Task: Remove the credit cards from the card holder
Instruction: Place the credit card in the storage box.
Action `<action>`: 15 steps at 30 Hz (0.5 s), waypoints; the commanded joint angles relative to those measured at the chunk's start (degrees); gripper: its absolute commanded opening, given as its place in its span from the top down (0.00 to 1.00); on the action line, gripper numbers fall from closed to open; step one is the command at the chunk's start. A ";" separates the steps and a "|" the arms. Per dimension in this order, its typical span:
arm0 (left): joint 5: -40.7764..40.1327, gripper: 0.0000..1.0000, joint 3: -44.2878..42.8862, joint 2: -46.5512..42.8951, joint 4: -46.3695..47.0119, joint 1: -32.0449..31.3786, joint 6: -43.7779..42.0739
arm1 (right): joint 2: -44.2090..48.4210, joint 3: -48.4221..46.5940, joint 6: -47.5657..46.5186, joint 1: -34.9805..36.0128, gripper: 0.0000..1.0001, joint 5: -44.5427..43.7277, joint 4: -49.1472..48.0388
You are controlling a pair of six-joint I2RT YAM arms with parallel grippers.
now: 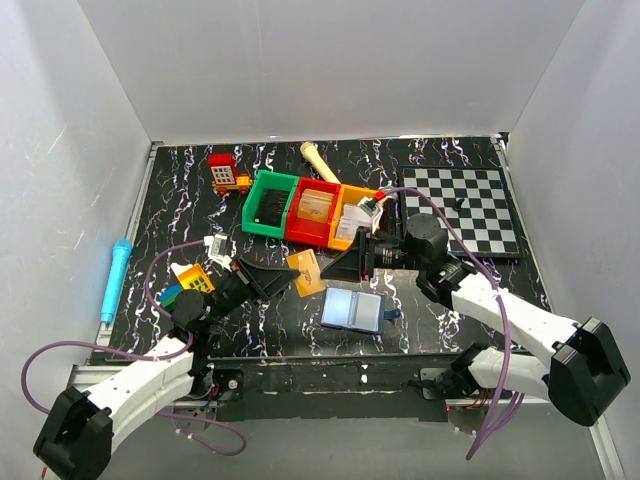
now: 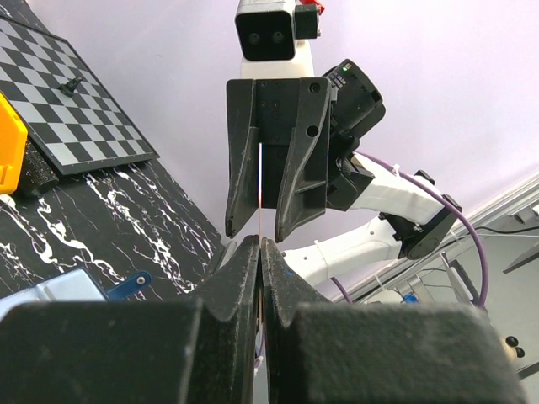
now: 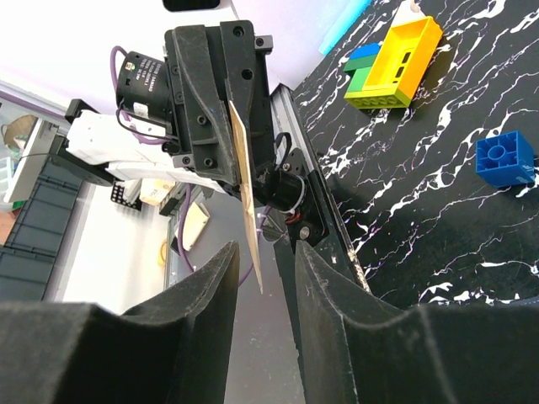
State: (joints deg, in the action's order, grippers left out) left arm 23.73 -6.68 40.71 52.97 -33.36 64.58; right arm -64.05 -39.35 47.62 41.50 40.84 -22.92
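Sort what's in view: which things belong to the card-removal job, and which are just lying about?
Job: open navy-blue folding card holder; thin tan card pinched in the left gripper.
Lying about: green, red and orange plastic bins; black-and-white chessboard; light-blue toy microphone; toy blocks.

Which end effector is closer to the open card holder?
Right. The right end effector hangs just behind the card holder; the left end effector, pinching a tan card, sits farther off to its left.

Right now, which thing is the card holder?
Find the row of green, red and orange plastic bins on the black marbled table. Toward the near edge lies the card holder, flat and open: a pale blue-grey rectangle with a small navy tab.
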 commanded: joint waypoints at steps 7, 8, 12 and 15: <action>-0.52 1.00 0.70 -0.46 0.82 -0.03 0.11 | -1.77 -3.62 1.43 -0.10 0.60 0.56 -5.65; -0.52 1.00 0.70 -0.45 0.91 -0.03 0.11 | -1.95 -3.80 1.43 -0.10 0.61 0.73 -5.82; -0.43 1.00 0.70 -0.19 1.08 -0.03 0.11 | -2.75 -4.07 1.78 -0.10 0.66 1.26 -6.17; -0.35 1.00 0.61 -0.02 1.00 -0.03 0.11 | -2.92 -3.98 1.87 -0.10 0.69 1.26 -6.44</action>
State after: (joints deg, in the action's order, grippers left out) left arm 23.73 -6.15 40.66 53.01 -33.36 64.62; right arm -66.94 -40.77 49.34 41.47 41.15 -25.69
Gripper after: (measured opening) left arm 0.013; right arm 0.331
